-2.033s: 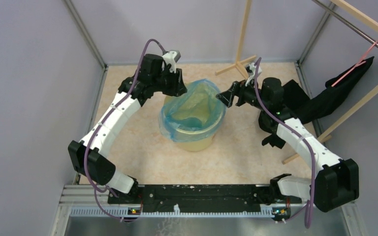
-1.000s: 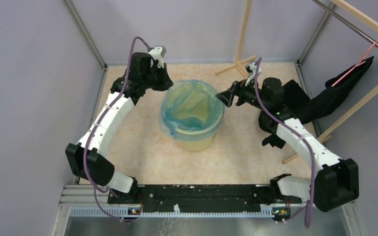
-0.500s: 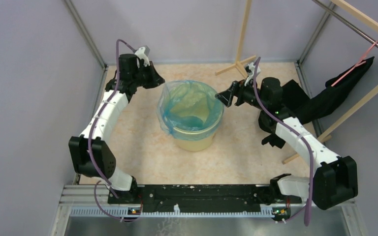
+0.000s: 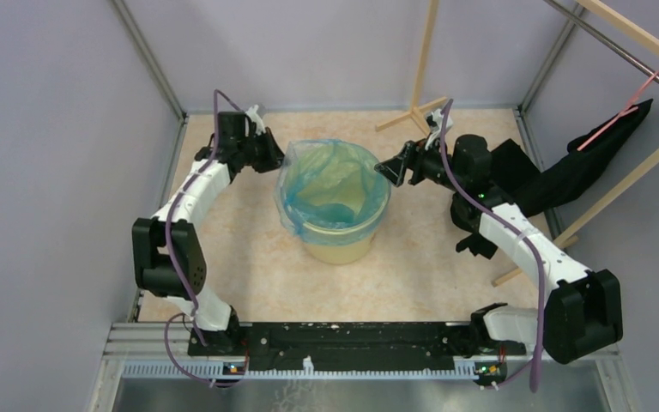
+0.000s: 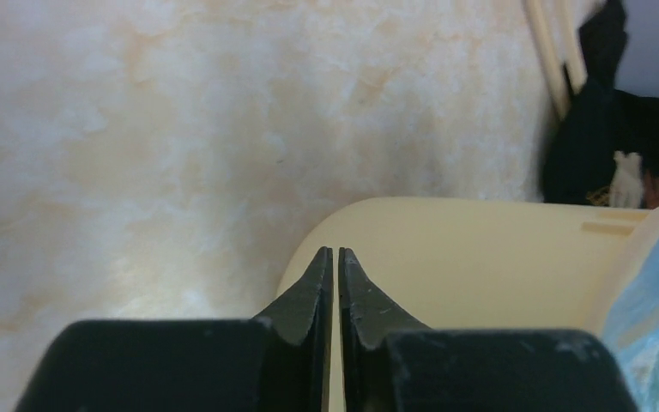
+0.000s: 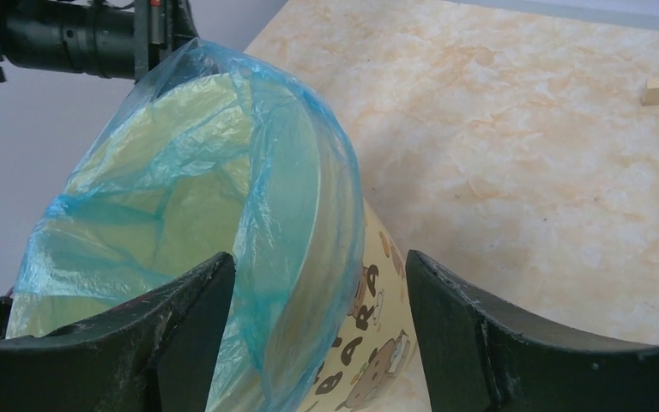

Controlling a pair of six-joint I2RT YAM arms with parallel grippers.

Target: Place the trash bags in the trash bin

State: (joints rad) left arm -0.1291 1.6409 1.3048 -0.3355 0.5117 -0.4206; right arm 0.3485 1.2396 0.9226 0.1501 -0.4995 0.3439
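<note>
Top external view shows us the trash bin (image 4: 340, 245) standing about the middle of the tabletop (image 4: 240, 275), a little toward the far edge, with the trash bag (image 4: 330, 184) inside it as a liner. The film hangs over the rim as a blue skirt on the sides facing the left and near edges. On the far side it stands up in a loose peak.

The left tool (image 4: 272, 155) sits just beside the bin, toward the far left corner. Its wrist view shows the fingers clenched tip to tip with nothing visible between them and the bin's pale wall just beyond. The right tool (image 6: 317, 257) is released, jaws wide, level with the rim on the side toward the right edge. The bag's edge shows between its fingers, touching neither as far as we can tell.

We judge the bag nearly placed, and the step in hand is seating its mouth. To do that well, we would bring the right tool in until one finger is inside the film and one outside. It should close on a single layer near the edge, then draw outward and down over the rim. Thin film tears and slips, so we would pull gently and avoid dragging the bin toward the right edge. The far peak wants the same treatment.
</note>
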